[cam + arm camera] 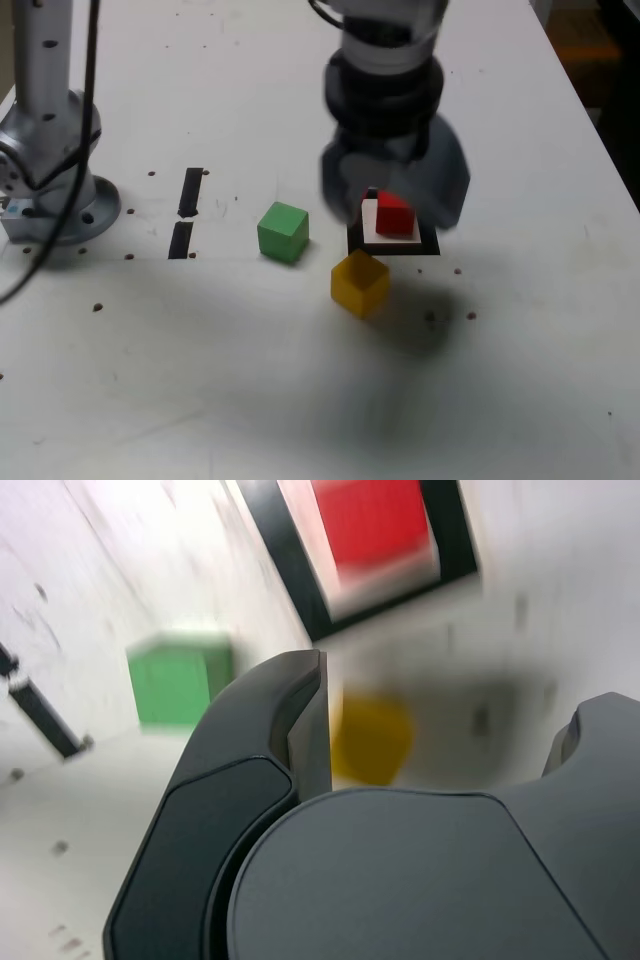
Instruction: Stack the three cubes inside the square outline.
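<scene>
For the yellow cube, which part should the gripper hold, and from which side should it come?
Probably from above, closing on two opposite vertical faces of the yellow cube. It sits flat on the table, turned with a corner toward the exterior camera, so the wrist should rotate to match. It lies close to the square outline holding the red cube; the green cube stands clear.

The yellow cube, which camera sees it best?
The exterior view. There the yellow cube is sharp and whole, sitting on the table just in front of the square outline. In the wrist view it is only a blurry yellow patch, partly hidden behind the jaws.
</scene>
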